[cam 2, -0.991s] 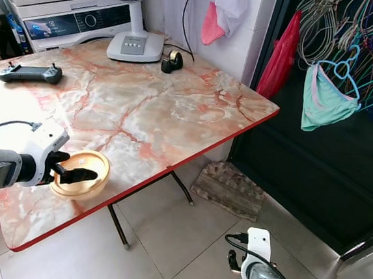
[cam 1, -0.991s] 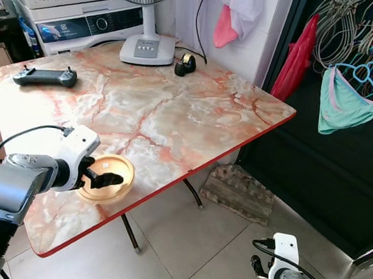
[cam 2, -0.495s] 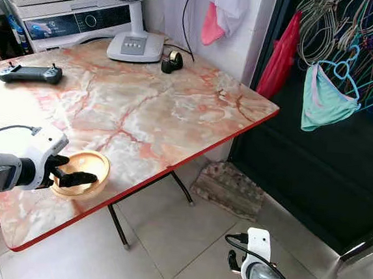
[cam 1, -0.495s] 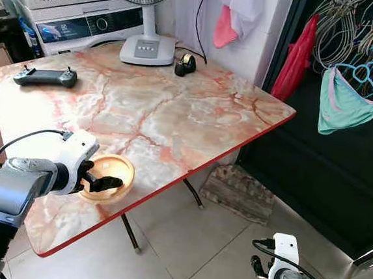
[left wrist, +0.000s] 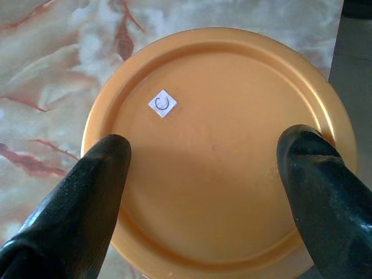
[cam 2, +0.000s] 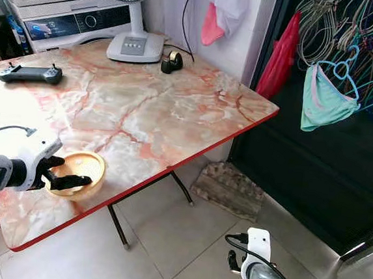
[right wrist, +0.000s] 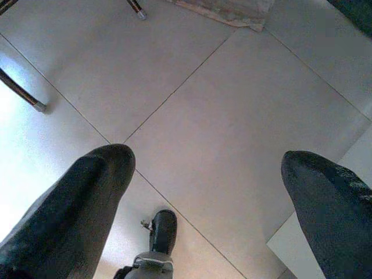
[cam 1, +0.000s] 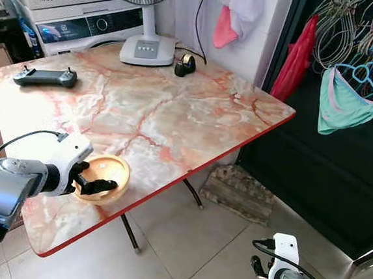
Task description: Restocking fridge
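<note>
1. Marble-patterned and edged in red, the counter (cam 1: 176, 112) stands on thin metal legs over a pale tiled floor (cam 1: 184, 244); a fan base (cam 1: 147, 48), a roll of tape (cam 1: 185, 64) and a black controller (cam 1: 45, 75) lie well apart toward its far side, with a washing machine (cam 1: 85, 23) behind.

2. Near the front edge sits the orange plate (cam 1: 103, 178), shallow, round and glossy, with a raised rim and a small white sticker (left wrist: 162, 103) on its inner face. It looks like light plastic and appears empty.

3. The left gripper (left wrist: 209, 174) drags the plate to the left with its fingers (left wrist: 87, 186) spread wide, one tip over each side of the rim, closed on nothing.

4. The right gripper (right wrist: 209, 192) hangs idle above the floor, fingers parted and holding nothing.

5. Risk: the plate rests just beside the red edge, so a sideways nudge from either finger could slide it off onto the tiles.

6. Risk: the rim is low and smooth; I judge that fingers closing across the full width may skate over it or tip the plate rather than grip it.

7. Risk: pressing down on one side could flip the light plate up.
</note>
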`<state>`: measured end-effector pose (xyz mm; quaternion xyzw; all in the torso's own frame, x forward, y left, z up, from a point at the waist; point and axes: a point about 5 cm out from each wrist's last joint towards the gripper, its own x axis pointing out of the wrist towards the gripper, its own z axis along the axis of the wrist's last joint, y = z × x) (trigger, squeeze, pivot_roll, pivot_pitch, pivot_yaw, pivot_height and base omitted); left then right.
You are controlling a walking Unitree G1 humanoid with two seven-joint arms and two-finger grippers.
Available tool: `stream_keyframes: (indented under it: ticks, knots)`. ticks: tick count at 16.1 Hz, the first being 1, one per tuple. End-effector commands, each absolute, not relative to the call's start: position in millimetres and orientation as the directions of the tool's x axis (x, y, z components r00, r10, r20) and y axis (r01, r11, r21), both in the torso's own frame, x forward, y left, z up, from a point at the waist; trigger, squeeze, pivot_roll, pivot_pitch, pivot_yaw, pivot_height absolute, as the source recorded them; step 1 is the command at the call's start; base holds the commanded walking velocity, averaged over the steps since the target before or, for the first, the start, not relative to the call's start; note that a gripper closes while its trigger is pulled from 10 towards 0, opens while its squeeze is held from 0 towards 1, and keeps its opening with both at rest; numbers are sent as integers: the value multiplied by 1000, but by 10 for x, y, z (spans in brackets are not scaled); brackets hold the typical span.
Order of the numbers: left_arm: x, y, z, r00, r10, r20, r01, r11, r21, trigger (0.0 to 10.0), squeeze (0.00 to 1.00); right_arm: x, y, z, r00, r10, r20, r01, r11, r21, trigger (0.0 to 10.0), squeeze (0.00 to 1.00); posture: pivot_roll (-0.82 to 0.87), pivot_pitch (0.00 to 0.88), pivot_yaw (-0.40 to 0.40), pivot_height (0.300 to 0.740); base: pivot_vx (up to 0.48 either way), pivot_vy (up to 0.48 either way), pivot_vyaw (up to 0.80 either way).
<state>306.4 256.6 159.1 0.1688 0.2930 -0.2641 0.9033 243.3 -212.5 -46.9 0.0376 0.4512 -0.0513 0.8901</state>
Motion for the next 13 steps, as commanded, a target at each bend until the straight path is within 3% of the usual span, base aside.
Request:
stream_keyframes:
  ticks: [1,6,13]
  knots:
    - [3046,2681,1569,681,-333,-653,568,802,184,10000,0,2438,-2150,-460,581,-60,-811,130,991,19,10000,0,121,0,-11,740,0,0,0]
    - [3055,2833,1582,672,-358,-649,634,730,254,10000,0,2436,-2169,-457,580,-61,-812,124,992,14,10000,0,117,0,-14,740,0,0,0]
    - [3108,2790,1555,653,-458,-603,711,645,280,10000,0,2434,-2175,-456,577,-62,-814,119,993,9,10000,0,112,0,-17,740,0,0,0]
